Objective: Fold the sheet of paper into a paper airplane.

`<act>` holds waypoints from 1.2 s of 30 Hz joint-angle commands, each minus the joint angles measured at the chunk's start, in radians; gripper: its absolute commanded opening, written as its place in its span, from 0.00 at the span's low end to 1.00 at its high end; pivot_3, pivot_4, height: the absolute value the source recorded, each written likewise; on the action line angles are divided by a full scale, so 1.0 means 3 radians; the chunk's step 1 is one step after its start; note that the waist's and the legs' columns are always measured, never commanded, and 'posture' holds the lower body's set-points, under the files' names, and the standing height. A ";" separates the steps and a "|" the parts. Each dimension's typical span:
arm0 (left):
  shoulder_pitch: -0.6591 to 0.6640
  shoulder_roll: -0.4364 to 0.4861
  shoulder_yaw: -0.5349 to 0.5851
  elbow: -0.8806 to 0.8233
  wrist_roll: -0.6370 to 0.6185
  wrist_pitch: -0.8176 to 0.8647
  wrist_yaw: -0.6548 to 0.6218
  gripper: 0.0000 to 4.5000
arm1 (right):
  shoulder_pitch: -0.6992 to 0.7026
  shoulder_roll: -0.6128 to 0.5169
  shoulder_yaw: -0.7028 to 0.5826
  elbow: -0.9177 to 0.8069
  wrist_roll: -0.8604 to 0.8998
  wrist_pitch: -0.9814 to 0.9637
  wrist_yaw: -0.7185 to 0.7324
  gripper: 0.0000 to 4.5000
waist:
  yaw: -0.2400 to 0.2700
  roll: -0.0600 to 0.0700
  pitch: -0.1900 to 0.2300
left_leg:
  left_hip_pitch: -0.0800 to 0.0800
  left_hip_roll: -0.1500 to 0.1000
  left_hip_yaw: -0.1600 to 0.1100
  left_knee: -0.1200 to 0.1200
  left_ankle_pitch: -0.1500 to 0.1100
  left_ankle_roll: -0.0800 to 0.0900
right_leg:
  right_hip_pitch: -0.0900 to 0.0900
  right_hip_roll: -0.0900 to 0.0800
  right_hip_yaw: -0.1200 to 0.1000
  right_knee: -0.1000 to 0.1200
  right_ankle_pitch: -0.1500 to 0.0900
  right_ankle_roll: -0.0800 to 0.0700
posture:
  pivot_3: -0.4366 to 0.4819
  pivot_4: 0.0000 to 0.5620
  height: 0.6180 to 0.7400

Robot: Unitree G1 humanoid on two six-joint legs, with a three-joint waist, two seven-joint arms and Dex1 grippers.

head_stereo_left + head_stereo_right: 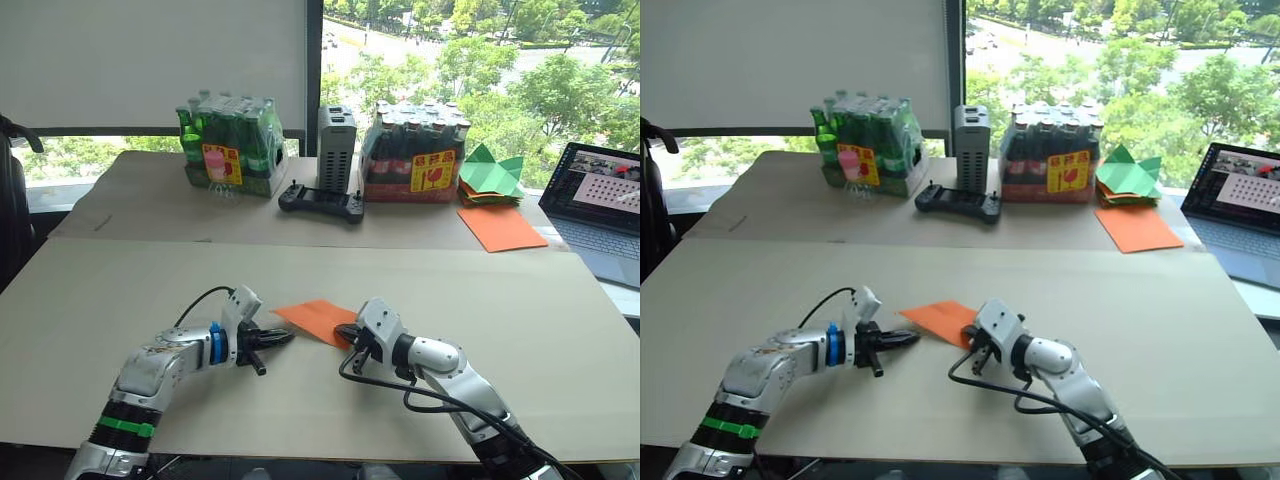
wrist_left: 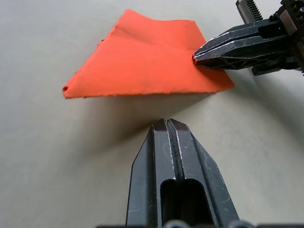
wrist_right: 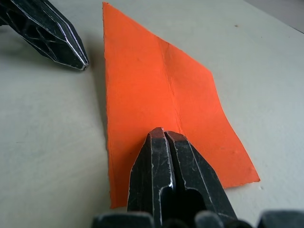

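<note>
Pressing on the orange paper point(image 3: 156, 99), the right pincer point(image 3: 164, 135) is pressed together; the left pincer point(image 2: 166, 124), also pressed together, sits just beside the paper.

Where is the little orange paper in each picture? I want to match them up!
Left eye view: the little orange paper lies on the table, between the left gripper and the right gripper.
Right eye view: same spot, between the two grippers.
Left wrist view: it lies just past the shut left gripper's tips, with the right gripper pressing its edge.
Right wrist view: it spreads under the shut right gripper's tips.
Shared landmark: the crease running along the paper.
</note>
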 commanded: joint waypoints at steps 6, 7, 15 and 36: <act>-0.0279 -0.0162 0.0274 -0.0063 -0.0291 0.0237 0.0129 0.00 | 0.0017 -0.0019 0.0038 0.0089 -0.0052 -0.0009 0.0021 0.00 | 0.0010 -0.0001 0.0000 | -0.0002 0.0000 0.0000 0.0001 0.0000 0.0000 | 0.0000 0.0000 0.0000 -0.0001 0.0000 0.0000 | 0.48 0.27 1.00; -0.0321 -0.0196 0.0270 -0.0058 -0.0302 0.0246 0.0145 0.00 | 0.0016 -0.0022 0.0038 0.0089 -0.0053 -0.0009 0.0024 0.00 | 0.0010 -0.0001 0.0000 | -0.0001 -0.0001 0.0000 0.0001 0.0000 0.0000 | 0.0001 0.0000 -0.0001 -0.0001 0.0000 0.0000 | 0.48 0.27 1.00; -0.0435 -0.0330 0.0053 0.0129 -0.0123 0.0091 0.0158 0.00 | 0.0020 -0.0023 0.0024 0.0059 -0.0060 0.0001 0.0007 0.00 | 0.0009 -0.0001 0.0000 | -0.0001 -0.0001 0.0000 0.0001 0.0000 0.0000 | 0.0001 0.0000 0.0000 0.0000 0.0000 0.0000 | 0.48 0.27 1.00; -0.0461 -0.0448 -0.0334 0.0764 0.0372 -0.0483 -0.0094 0.00 | 0.0079 0.0230 -0.0523 -0.0474 0.0613 0.0248 -0.0066 0.14 | 0.0016 -0.0001 -0.0001 | -0.0002 -0.0001 -0.0001 0.0001 0.0000 0.0000 | 0.0001 -0.0001 0.0000 -0.0001 0.0000 0.0000 | 0.48 0.27 1.00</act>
